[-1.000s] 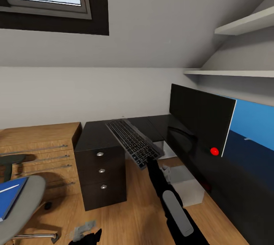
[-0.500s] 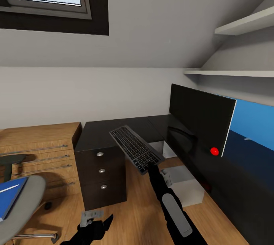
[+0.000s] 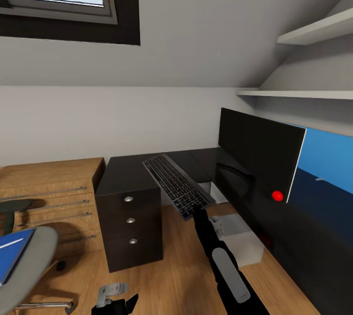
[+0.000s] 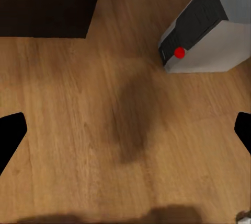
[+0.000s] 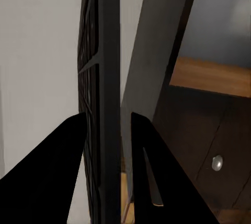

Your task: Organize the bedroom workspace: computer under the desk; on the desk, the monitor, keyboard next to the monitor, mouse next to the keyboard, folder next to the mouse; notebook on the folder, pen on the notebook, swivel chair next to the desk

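Observation:
My right gripper point(image 3: 195, 213) is shut on the near end of the keyboard point(image 3: 176, 185), which hangs tilted with its far end over the black desk point(image 3: 125, 172). In the right wrist view the keyboard point(image 5: 102, 98) is edge-on between the fingers point(image 5: 52, 172). The monitor point(image 3: 260, 154) stands on the desk at the right, and the grey computer point(image 3: 241, 242) sits on the floor below it. My left gripper point(image 3: 113, 299) is low over the floor, open and empty, facing the computer point(image 4: 204, 36). At the lower left, the blue folder point(image 3: 10, 257) lies on the swivel chair point(image 3: 30, 262).
The desk's dark three-drawer unit point(image 3: 130, 227) stands just left of the keyboard. A light-wood cabinet point(image 3: 49, 192) lines the wall behind the chair. White shelves point(image 3: 314, 31) and a blue wall panel point(image 3: 326, 168) are on the right. Wood floor point(image 3: 171, 276) lies open between chair and desk.
The keyboard dipped a little, then came back up, ending slightly further right. My left gripper rose into view half a second ago and has sunk again.

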`<state>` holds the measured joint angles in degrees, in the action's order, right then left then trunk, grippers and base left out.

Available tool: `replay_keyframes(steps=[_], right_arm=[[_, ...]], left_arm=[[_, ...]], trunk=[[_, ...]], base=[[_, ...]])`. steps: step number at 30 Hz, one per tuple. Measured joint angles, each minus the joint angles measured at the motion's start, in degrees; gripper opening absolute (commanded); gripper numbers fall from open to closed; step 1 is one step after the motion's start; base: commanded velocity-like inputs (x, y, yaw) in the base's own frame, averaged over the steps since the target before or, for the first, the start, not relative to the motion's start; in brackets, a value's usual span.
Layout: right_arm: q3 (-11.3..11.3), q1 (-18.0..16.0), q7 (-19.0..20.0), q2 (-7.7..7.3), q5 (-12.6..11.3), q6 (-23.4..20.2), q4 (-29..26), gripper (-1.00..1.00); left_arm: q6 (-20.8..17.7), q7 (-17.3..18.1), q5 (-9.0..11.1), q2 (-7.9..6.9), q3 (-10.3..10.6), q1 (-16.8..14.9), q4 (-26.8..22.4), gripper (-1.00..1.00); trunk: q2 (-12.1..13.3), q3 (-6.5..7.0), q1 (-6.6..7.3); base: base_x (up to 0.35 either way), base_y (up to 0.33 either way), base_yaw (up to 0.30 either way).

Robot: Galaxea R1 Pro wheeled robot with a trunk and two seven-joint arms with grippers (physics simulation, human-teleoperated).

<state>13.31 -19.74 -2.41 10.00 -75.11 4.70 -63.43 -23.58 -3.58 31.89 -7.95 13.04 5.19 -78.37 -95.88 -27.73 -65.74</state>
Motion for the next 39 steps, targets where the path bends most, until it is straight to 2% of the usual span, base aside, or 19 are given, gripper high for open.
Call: replay_keyframes(steps=[7, 24, 30, 39], right_arm=[[-0.13, 0.0, 0.64, 0.0, 0.15, -0.11, 0.14, -1.0], [0.03, 0.09, 0.41, 0.0, -0.13, 0.6, 0.54, -1.0], [0.2, 0.1, -1.33, 0.0, -0.16, 1.19, 2.02, -1.0], [0.19, 0.09, -2.19, 0.0, -0.38, 1.37, 4.45, -1.0]], left_arm=[[3.85, 0.08, -0.12, 0.08, 0.35, 0.0, 0.47, 1.0], [4.55, 0.0, -0.23, 0.22, 0.57, 0.0, 0.87, 1.0], [4.81, 0.71, -0.04, 0.1, 2.08, -0.02, 0.86, 1.0], [4.9, 3.31, 0.19, 0.14, 2.76, 0.0, 1.5, 1.0]], trunk=[[0.0, 0.0, 0.02], [0.0, 0.0, 0.01], [0.0, 0.0, -0.01], [0.0, 0.0, -0.02]], base=[[0.291, 0.0, 0.0], [0.321, 0.0, 0.0], [0.112, 0.0, 0.0], [0.008, 0.0, 0.0]])
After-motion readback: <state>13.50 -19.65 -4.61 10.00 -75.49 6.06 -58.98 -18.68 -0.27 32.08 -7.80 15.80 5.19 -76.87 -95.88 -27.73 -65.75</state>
